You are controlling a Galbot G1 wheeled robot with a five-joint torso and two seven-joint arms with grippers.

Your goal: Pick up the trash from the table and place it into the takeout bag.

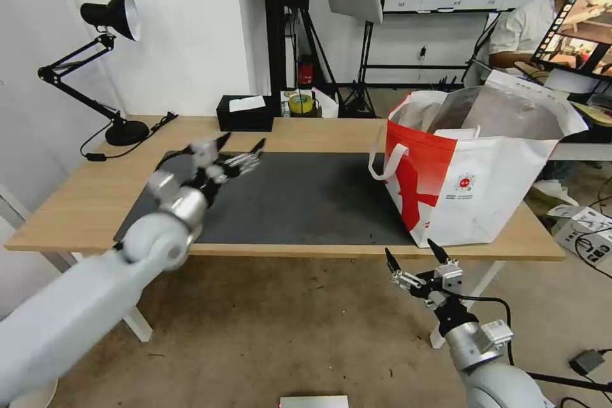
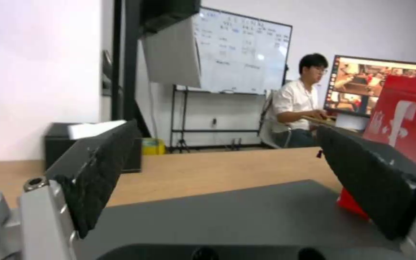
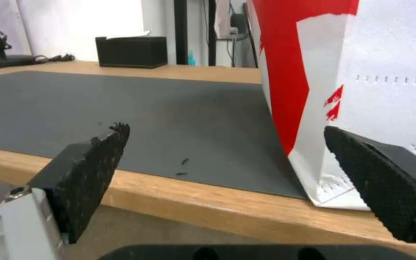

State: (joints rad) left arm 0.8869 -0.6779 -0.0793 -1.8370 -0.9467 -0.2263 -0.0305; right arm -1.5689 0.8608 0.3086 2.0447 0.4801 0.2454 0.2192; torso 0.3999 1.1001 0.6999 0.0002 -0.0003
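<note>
head view: the bag (image 1: pixel 475 188) stands upright on the right end of the table (image 1: pixel 76 204), its near corner on the dark mat (image 1: pixel 299 204) and its mouth open, foil lining showing. the left gripper (image 1: pixel 239 152) hangs over the mat's left part, fingers apart and holding nothing. the right gripper (image 1: pixel 417 258) sits below and just in front of the table's near edge, under the bag's near corner, fingers apart and empty too. a black tissue box (image 1: pixel 245 113) rests at the far edge, a desk lamp (image 1: pixel 108 64) at the far left corner.

left wrist view: the spread pads (image 2: pixel 99 169) frame bare mat, with the bag's red side off to one edge.

right wrist view: the open pads (image 3: pixel 95 169) frame the table edge, the mat and the bag's lower corner.
</note>
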